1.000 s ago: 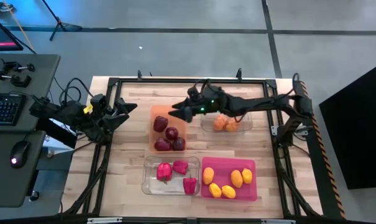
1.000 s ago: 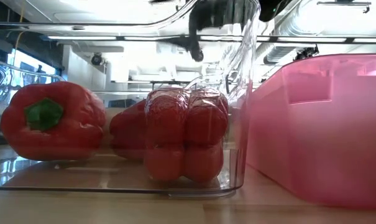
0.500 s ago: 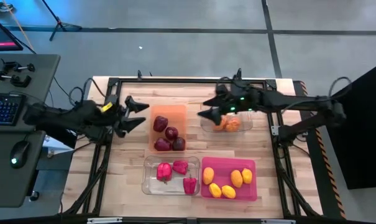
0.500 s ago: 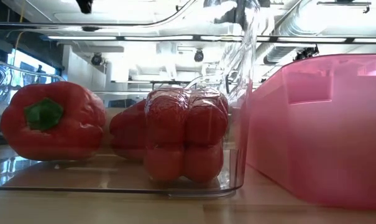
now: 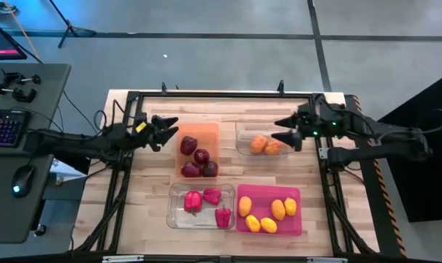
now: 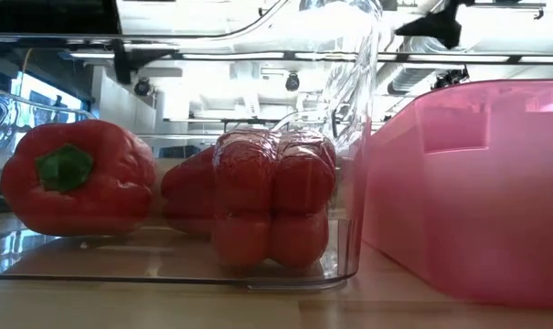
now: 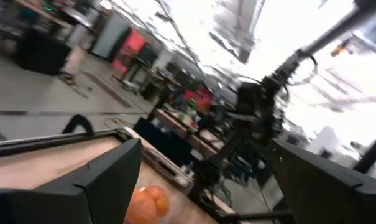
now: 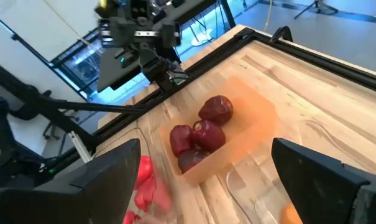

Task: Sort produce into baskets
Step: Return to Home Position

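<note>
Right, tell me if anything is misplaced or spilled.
Nothing stands out. The dark red fruits are in the orange tray, oranges in the far clear tray, peppers in the near clear tray, lemons in the pink tray. Nothing lies loose; the left claw and right claw are open, empty.

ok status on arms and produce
Left gripper open, empty, beside orange basket. Right gripper open, empty, above far clear basket. Produce all binned, none loose. Nothing in the way.
</note>
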`<action>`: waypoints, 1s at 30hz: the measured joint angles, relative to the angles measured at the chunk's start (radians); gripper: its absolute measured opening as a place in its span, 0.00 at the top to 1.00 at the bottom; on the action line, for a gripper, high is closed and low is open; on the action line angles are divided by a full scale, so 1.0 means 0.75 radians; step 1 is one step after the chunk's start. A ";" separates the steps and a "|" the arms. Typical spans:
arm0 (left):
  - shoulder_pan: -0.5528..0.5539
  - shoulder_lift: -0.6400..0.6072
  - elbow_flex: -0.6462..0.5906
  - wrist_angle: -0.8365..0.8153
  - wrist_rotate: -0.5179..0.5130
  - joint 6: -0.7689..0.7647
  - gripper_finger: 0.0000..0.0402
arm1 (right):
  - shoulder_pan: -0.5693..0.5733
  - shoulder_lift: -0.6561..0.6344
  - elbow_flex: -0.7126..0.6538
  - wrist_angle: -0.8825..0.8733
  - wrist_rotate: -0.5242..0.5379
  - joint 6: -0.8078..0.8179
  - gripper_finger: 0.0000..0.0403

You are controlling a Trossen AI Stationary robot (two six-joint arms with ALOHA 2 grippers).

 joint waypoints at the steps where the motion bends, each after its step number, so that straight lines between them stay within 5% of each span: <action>1: -0.006 -0.001 -0.032 0.035 -0.033 -0.016 0.17 | 0.000 -0.041 -0.028 0.000 0.000 0.001 0.13; 8: -0.017 -0.059 -0.193 0.103 -0.089 -0.061 0.17 | -0.012 -0.199 -0.120 -0.032 0.001 -0.115 0.13; 15: 0.020 -0.253 -0.341 0.086 -0.022 -0.070 0.17 | -0.010 -0.232 -0.121 0.005 -0.001 0.006 0.13; 22: 0.023 -0.436 -0.337 -0.163 -0.010 -0.100 0.17 | -0.008 -0.240 -0.122 -0.007 -0.075 -0.074 0.13; 30: 0.023 -0.460 -0.336 -0.252 -0.011 -0.020 0.17 | 0.116 -0.349 -0.473 0.506 -0.095 -0.035 0.13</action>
